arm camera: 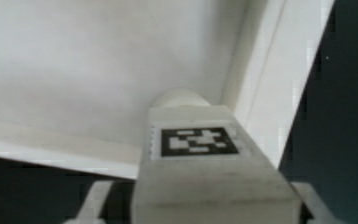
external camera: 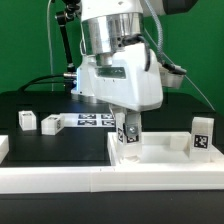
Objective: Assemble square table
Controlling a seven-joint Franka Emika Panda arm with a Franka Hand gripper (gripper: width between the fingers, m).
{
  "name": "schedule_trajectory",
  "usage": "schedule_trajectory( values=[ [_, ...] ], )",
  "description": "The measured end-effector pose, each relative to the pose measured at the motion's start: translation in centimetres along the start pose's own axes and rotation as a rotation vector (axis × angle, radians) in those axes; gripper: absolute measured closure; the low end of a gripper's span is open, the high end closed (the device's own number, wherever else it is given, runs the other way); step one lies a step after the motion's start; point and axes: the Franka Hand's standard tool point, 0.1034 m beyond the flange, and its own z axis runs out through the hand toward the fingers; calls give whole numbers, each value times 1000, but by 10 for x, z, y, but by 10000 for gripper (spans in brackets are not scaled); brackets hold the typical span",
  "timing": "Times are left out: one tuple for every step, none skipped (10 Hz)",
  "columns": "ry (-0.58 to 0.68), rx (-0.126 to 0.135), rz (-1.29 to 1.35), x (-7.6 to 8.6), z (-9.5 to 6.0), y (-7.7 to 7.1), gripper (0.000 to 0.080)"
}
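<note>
Gripping a tagged leg (external camera: pixel 128 138), the gripper (external camera: pixel 128 131) holds it over a corner of the square slab (external camera: pixel 165 158), lower centre of the exterior view — any tilt could make it miss its seat and jam.

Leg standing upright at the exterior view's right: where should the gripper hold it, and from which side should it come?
Probably its upper half, from straight above. The right leg stands upright, its top is free, and its flat opposite sides suit two fingers. The gripper is shut on the held leg, so that one must be placed first.
</note>
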Motion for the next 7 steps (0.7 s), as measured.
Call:
schedule_trajectory(
  values=[
    [-1, 0, 47, 0, 0, 0, 511],
    [-1, -1, 98, -1, 0, 0, 511],
    [-2, -1, 121, -1, 0, 0, 511],
    [-2, 0, 162, -1, 0, 0, 511],
    [-2, 0, 166, -1, 0, 0, 511],
    [-2, 0, 141, -1, 0, 0, 511],
    [-4, -3, 102, -1, 1, 0, 412]
  ],
)
